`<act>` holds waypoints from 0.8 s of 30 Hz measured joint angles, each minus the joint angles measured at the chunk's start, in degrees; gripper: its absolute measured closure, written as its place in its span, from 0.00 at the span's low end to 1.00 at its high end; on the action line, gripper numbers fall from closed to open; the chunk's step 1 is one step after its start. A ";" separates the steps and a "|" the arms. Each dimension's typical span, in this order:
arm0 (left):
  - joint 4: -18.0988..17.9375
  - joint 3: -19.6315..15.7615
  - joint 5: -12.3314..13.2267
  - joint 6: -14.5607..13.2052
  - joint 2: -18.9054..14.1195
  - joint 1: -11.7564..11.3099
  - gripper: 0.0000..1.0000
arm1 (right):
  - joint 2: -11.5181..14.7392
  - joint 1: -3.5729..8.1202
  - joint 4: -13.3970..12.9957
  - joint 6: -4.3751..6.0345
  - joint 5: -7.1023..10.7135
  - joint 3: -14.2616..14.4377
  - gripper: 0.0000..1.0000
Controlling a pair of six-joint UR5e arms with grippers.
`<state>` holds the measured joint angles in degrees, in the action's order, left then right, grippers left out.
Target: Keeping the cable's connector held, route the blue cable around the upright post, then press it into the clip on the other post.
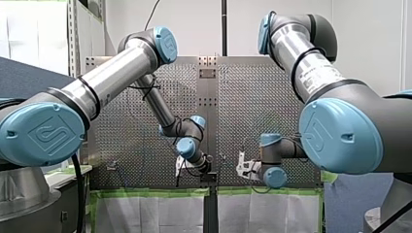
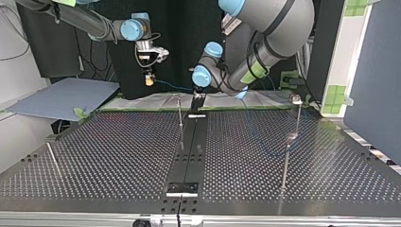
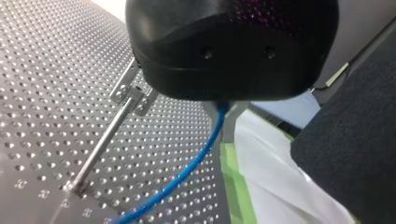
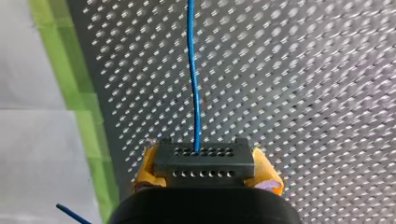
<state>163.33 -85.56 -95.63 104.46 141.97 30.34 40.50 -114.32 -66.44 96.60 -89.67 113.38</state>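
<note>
In the right wrist view my right gripper [image 4: 208, 173] has its yellow pads [image 4: 146, 170] shut on the black perforated connector [image 4: 203, 156]. The blue cable [image 4: 194, 74] runs straight ahead from the connector over the perforated table. My left gripper [image 3: 223, 113] is shut on the blue cable [image 3: 187, 170], which drops from between its metal fingers toward the table. Beside it stands a thin post [image 3: 100, 147] topped by a metal clip [image 3: 130, 93]. In the top view my right gripper [image 2: 149, 79] hangs at the left and my left gripper [image 2: 196, 104] near the middle, with the cable [image 2: 172, 86] stretched between them.
In the top view a thin post [image 2: 179, 111] stands close to my left gripper. A taller post with a clip [image 2: 296, 99] rises at the right, and a short rod [image 2: 53, 158] stands at the left. Green tape [image 3: 236, 182] and white sheeting edge the table.
</note>
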 joint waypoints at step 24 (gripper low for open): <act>-3.54 0.00 -6.70 -3.49 0.00 1.78 1.00 | -2.21 4.21 3.11 2.03 4.93 -5.80 1.00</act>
<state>159.79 -85.57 -102.33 100.98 141.97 32.13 38.29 -110.11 -63.33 98.63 -84.74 107.57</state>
